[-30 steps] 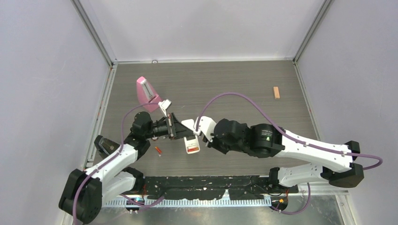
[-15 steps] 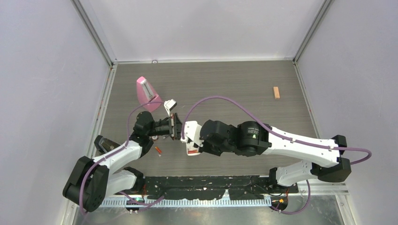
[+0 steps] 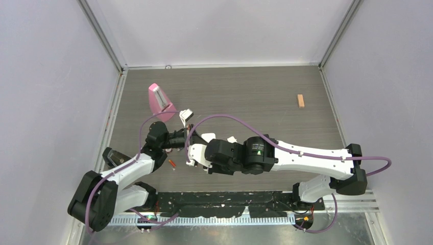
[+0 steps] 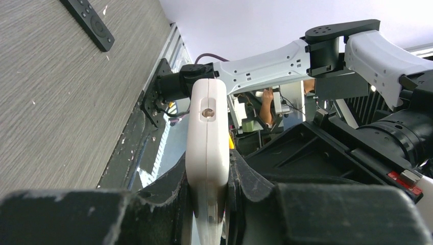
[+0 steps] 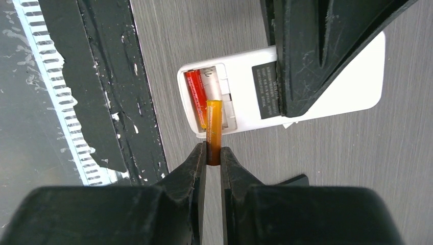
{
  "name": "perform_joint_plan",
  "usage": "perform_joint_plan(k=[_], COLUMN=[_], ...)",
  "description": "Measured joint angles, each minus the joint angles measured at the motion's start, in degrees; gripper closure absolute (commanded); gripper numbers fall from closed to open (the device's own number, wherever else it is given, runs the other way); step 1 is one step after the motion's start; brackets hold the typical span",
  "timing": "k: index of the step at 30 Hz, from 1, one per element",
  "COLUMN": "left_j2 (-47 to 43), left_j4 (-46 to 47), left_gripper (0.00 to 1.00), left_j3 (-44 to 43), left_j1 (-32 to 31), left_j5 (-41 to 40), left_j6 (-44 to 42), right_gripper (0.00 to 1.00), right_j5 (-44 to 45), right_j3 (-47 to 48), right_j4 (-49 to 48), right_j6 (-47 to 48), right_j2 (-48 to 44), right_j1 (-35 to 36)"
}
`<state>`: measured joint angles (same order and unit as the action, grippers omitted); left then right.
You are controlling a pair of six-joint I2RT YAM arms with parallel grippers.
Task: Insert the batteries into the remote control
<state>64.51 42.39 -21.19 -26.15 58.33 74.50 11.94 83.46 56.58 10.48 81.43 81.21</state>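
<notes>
We are about halfway. In the right wrist view a red battery [image 5: 195,94] already lies in the open bay [image 5: 226,84] of the remote [image 5: 347,76], at the remote's 9 o'clock end. Our right claw [image 5: 213,153] is clamped on an orange battery [image 5: 214,125], whose tip is over the bay's free half, not yet seated. Our left claw [image 4: 207,171] grips the remote by its edges. Pressing this cell in is what remains, we judge. A spare battery [image 3: 172,164] lies on the table [image 3: 255,97], at 7 o'clock from the left claw.
</notes>
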Motion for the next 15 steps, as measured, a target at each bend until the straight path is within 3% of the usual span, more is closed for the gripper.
perform_joint_plan(k=[15], left_j2=[-2.6], left_j4=[-4.1], left_gripper=[1.0], left_j3=[0.0], left_j1=[-0.5], left_j5=[-0.1], left_j6=[-1.7], right_gripper=[0.94], right_j5=[0.4], right_j3=[2.3], right_j4=[2.1], right_j6=[1.2], right_j2=[2.3], right_j1=[0.8])
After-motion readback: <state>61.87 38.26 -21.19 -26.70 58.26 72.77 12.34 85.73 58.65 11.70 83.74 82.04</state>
